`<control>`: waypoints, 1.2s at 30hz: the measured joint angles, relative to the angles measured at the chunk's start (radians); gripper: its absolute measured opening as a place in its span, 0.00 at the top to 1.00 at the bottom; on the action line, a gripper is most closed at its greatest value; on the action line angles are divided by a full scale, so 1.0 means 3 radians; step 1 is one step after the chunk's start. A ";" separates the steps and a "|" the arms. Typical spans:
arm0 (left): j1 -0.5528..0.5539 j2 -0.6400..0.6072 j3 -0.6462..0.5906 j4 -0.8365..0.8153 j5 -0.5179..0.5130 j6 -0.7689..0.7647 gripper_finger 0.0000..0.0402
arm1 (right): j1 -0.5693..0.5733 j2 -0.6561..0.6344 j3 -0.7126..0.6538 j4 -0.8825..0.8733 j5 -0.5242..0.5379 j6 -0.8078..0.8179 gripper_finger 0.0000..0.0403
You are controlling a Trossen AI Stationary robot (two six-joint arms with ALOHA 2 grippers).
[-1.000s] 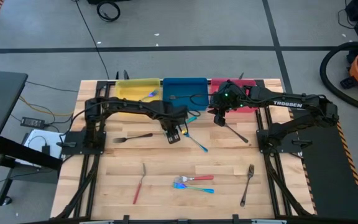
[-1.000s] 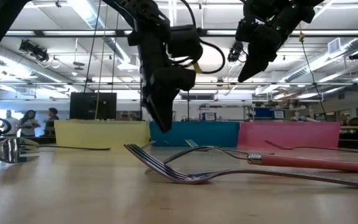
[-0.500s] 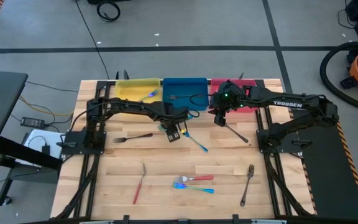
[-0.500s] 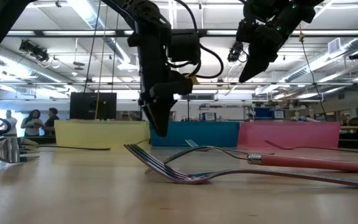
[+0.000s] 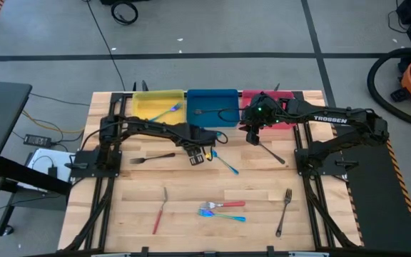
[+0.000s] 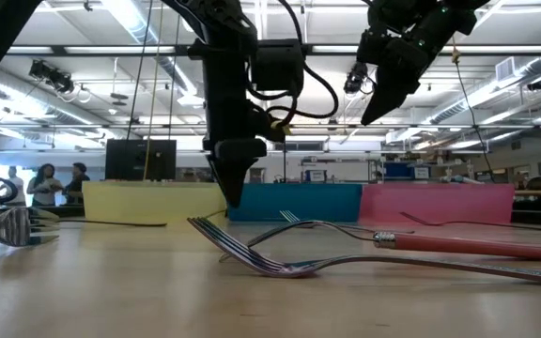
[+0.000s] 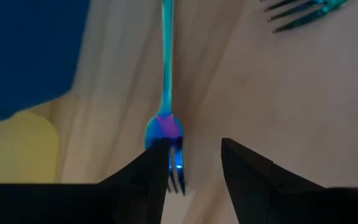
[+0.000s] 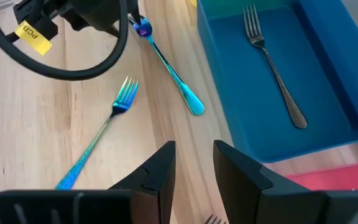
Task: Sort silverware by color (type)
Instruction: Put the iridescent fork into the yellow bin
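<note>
Silverware lies scattered on our table (image 5: 134, 214); nearest the camera in the low view, an all-metal fork (image 6: 458, 246) rests on the wood. Farther in, our left gripper (image 7: 194, 165) hangs with its jaws parted and empty, straddling the head of a blue fork (image 7: 165, 93) whose handle runs straight away from the fingers and away from the blue tray (image 5: 212, 100). The left arm is clearly nearer it. Our right gripper (image 8: 194, 165), empty and partly open, waits near that tray. Since a second ago the left gripper has dropped and turned upright; the right has stayed put.
</note>
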 joint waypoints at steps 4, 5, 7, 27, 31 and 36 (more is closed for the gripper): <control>-0.0022 0.0022 -0.0050 0.0045 -0.0151 -0.0020 0.62 | 0.0000 0.0001 0.0000 0.0001 0.0000 0.0001 0.71; -0.0014 0.0044 -0.0073 0.0044 -0.0153 -0.0045 0.62 | 0.0001 0.0001 0.0000 0.0001 0.0000 0.0001 0.71; 0.0001 0.0105 -0.0114 0.0024 -0.0191 -0.0052 0.62 | 0.0001 0.0001 0.0000 0.0000 0.0000 0.0001 0.71; -0.0016 0.0287 -0.0112 0.0026 -0.0552 -0.0113 0.81 | 0.0001 0.0001 0.0000 0.0020 -0.0021 0.0005 0.71; -0.0009 0.0295 -0.0113 0.0000 -0.0598 -0.0113 0.97 | 0.0001 0.0001 0.0000 0.0020 -0.0022 0.0008 0.71; 0.0019 0.0288 -0.0114 -0.0182 -0.0631 -0.0045 0.98 | 0.0001 0.0001 0.0000 0.0017 -0.0020 0.0008 0.71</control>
